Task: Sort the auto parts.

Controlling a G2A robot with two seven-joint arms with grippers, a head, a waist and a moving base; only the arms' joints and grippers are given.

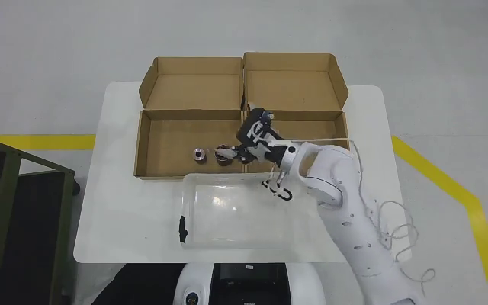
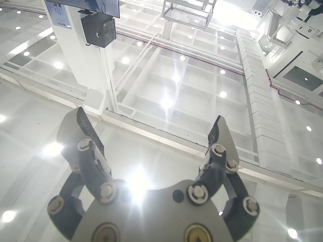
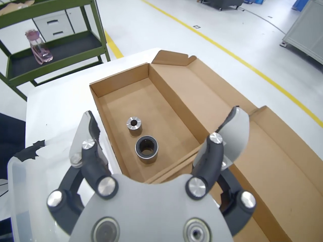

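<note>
Inside an open cardboard box (image 1: 164,145), a dark ring-shaped part (image 3: 146,149) and a silver slotted sleeve (image 3: 134,124) stand just beside each other, the right gripper (image 3: 162,115) hovering near them, fingers spread and empty, while the left gripper (image 2: 149,115), likewise spread, faces the ceiling (image 2: 176,51)

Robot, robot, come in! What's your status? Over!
Left gripper open, pointing up. Right gripper open over left box edge. Sleeve and ring inside, apart. Nothing blocking.
</note>
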